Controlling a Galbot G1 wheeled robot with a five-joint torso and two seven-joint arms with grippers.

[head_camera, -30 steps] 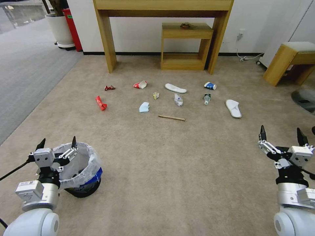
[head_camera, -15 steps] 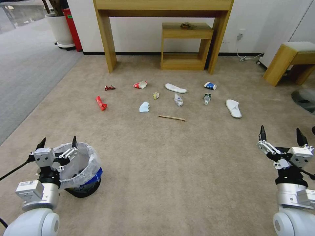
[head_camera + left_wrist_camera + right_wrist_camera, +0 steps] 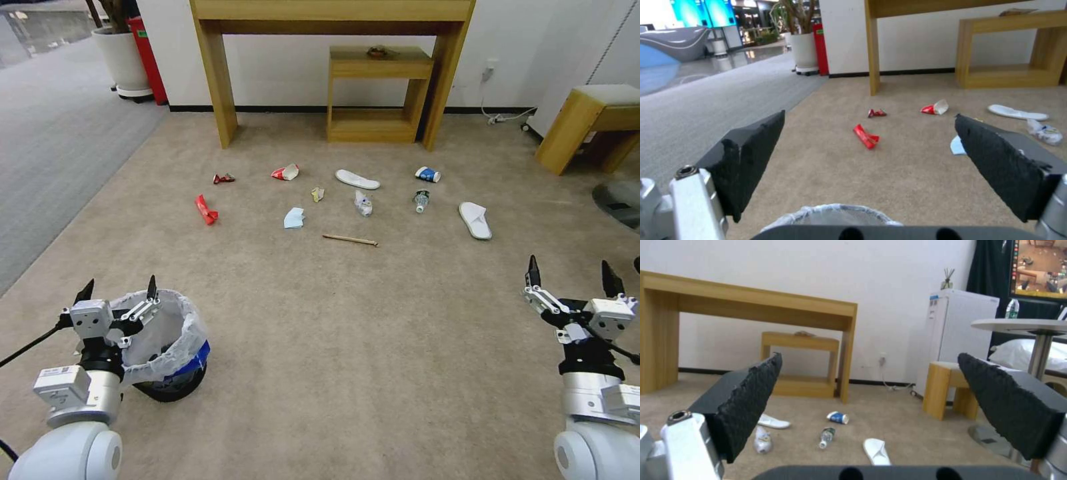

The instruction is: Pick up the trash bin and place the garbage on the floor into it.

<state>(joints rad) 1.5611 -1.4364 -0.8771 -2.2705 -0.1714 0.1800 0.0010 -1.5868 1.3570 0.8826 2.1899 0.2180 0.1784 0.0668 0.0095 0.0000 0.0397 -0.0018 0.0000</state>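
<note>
The small black trash bin lined with a crinkly white bag is not yet picked up. The left gripper is held above its rim, fingers apart; the right gripper is also held apart. Next, the rim probably needs to be pinched and lifted.

White-and-silver arms, black cables, black textured fingers on each end effector.

Beige floor, seemingly red wrapper

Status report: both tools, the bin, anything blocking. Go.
Left tool open above the black bag-lined trash bin, not gripping. Right tool open, holding nothing. Garbage spread on beige carpet floor ahead, brown stick nearest. Nothing in the way.
</note>
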